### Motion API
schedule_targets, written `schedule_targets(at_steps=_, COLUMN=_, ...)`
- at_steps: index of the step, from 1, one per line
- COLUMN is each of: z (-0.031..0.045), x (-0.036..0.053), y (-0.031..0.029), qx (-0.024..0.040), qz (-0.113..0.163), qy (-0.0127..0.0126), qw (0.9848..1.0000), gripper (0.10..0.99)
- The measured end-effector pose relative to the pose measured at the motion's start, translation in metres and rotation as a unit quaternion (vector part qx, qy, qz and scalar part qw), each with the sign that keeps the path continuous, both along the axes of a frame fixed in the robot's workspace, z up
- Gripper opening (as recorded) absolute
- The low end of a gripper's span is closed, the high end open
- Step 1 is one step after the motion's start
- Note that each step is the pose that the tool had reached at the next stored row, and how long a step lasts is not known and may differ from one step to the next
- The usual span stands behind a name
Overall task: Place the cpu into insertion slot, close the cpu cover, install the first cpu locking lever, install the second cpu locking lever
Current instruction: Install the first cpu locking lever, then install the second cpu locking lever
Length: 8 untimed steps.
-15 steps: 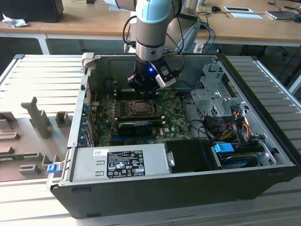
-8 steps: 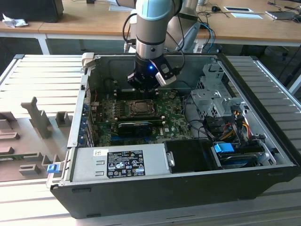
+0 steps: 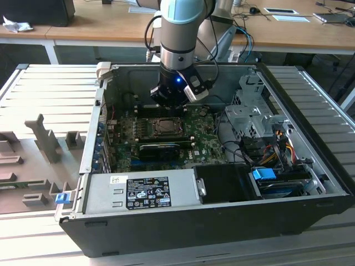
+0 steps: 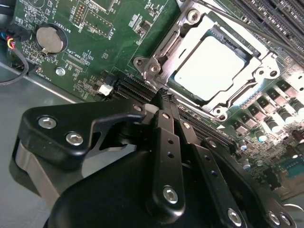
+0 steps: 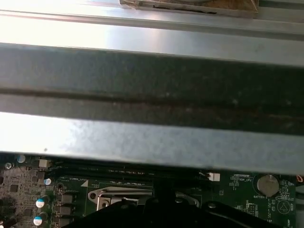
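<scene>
The cpu [image 4: 209, 66], a pale silver square, lies in the insertion slot [image 3: 165, 127] on the green board. The cpu cover [image 4: 159, 50], a silvery frame with a square window, lies flat around it. My gripper [image 4: 165, 97] hangs just off one corner of the socket, slightly above the board. Its black fingers [image 4: 166, 137] are pressed together with nothing between them. In the exterior view the gripper [image 3: 169, 105] hovers over the socket's far edge inside the open case. In the first wrist view the socket's metal rim [image 5: 137, 195] peeks out past the gripper's dark body.
A grey power supply [image 3: 141, 191] fills the case's near side. A drive cage [image 3: 252, 113] and cable bundles [image 3: 272, 149] sit at the exterior view's right. Black card slots [image 4: 137, 88] and a coin battery [image 4: 49, 39] lie near the socket. The case wall [image 5: 152, 85] stands close by.
</scene>
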<state>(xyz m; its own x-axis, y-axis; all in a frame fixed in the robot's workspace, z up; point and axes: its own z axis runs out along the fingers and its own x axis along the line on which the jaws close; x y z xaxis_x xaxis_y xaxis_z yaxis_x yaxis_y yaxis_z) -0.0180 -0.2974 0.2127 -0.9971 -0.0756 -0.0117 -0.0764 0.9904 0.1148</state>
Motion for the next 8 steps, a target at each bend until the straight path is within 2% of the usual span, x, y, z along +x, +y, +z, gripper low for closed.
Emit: schedule_targets(at_steps=8, z=0.0, x=0.0, y=-0.0029, qx=0.0, qz=0.0, qy=0.0, qw=1.0, gripper=0.106)
